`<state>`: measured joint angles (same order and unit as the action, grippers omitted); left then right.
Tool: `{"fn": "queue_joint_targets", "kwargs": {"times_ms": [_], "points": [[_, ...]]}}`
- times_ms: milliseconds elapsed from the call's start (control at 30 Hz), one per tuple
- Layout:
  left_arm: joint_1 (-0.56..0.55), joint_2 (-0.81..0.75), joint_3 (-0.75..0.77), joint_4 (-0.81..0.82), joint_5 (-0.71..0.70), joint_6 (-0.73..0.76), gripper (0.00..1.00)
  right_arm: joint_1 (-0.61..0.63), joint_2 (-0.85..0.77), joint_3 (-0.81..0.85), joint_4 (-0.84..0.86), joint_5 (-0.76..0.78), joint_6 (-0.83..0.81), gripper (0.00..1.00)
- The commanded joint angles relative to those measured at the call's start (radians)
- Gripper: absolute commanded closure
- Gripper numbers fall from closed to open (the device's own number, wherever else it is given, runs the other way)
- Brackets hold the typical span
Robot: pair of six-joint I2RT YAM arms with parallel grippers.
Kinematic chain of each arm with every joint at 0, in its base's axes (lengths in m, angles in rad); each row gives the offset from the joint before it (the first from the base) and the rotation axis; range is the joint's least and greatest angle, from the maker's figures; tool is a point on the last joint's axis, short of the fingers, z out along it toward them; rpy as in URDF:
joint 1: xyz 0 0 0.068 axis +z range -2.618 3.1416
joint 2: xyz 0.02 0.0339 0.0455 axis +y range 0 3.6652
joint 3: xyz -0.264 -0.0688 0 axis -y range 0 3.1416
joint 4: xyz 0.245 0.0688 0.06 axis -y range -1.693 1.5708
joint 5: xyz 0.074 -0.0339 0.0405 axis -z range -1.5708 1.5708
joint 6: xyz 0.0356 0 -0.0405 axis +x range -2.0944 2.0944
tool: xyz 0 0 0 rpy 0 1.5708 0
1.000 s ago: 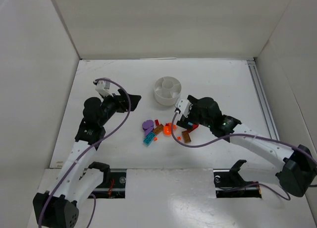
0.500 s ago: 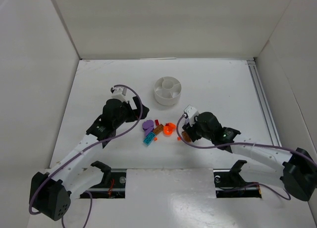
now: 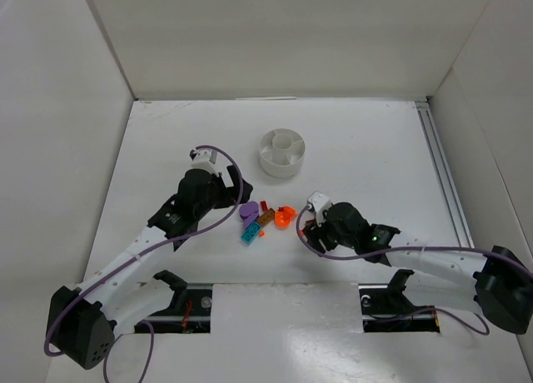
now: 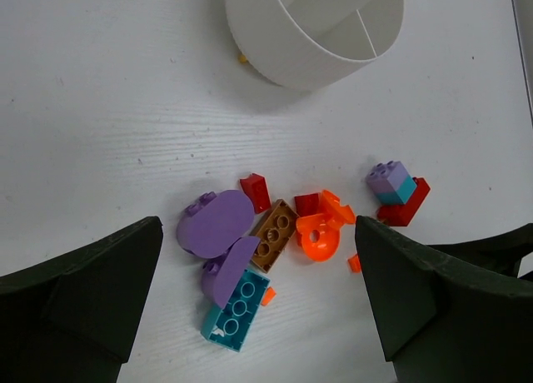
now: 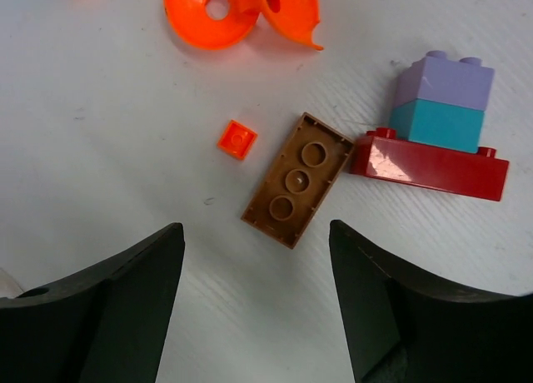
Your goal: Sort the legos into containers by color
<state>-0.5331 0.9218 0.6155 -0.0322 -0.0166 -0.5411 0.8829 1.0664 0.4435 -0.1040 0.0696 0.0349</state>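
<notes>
The right hand (image 5: 254, 233) is hovering open, a brown brick (image 5: 293, 180) lying on the tabletop (image 5: 125, 150) just ahead of its gap. The left hand (image 4: 258, 226) is gaping wide over the legos (image 4: 250, 258), with the white dish (image 4: 312, 42) lying beyond them.

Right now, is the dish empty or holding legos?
Empty: the dish shows bare white compartments from above; the legos lie outside it.
</notes>
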Motion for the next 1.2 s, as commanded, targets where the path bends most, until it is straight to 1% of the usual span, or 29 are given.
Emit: {"fn": "queue_joint_targets", "kwargs": {"times_ms": [0, 33, 167, 233, 400, 533, 700, 800, 833, 967, 1033, 1167], "points": [[-0.008, -0.014, -0.011, 0.009, -0.031, -0.008, 0.00, 0.022, 0.024, 0.006, 0.041, -0.013, 0.042, 0.25], [-0.008, -0.014, -0.011, 0.009, -0.031, -0.008, 0.00, 0.022, 0.033, 0.006, 0.041, -0.013, 0.042, 0.23], [-0.008, -0.014, -0.020, 0.009, -0.042, 0.001, 0.00, 0.031, 0.073, 0.006, 0.041, -0.002, 0.057, 0.22], [-0.008, -0.014, -0.020, 0.009, -0.054, 0.001, 0.00, 0.031, 0.083, 0.006, 0.041, 0.045, 0.069, 0.22], [-0.008, -0.014, -0.020, 0.000, -0.072, 0.001, 0.00, 0.031, 0.115, 0.006, 0.041, 0.120, 0.088, 0.29], [-0.008, -0.014, -0.020, 0.000, -0.081, 0.001, 0.00, 0.031, 0.153, 0.006, 0.062, 0.160, 0.097, 0.29], [-0.008, -0.014, -0.030, 0.000, -0.082, 0.001, 0.00, 0.031, 0.208, 0.017, 0.104, 0.160, 0.086, 0.30], [-0.008, -0.014, -0.030, 0.000, -0.092, 0.001, 0.00, 0.031, 0.234, 0.026, 0.115, 0.151, 0.086, 0.41], [-0.008, -0.014, -0.030, 0.000, -0.092, 0.001, 0.00, 0.031, 0.234, 0.035, 0.115, 0.151, 0.086, 0.48], [-0.008, -0.023, -0.030, -0.011, -0.092, 0.001, 0.00, 0.041, 0.211, 0.026, 0.115, 0.151, 0.086, 0.59], [-0.008, -0.023, -0.030, -0.011, -0.092, 0.001, 0.00, 0.041, 0.173, 0.026, 0.115, 0.162, 0.060, 0.64], [-0.008, -0.023, -0.030, -0.011, -0.092, 0.001, 0.00, 0.041, 0.090, 0.058, 0.115, 0.162, -0.050, 0.65]]}}
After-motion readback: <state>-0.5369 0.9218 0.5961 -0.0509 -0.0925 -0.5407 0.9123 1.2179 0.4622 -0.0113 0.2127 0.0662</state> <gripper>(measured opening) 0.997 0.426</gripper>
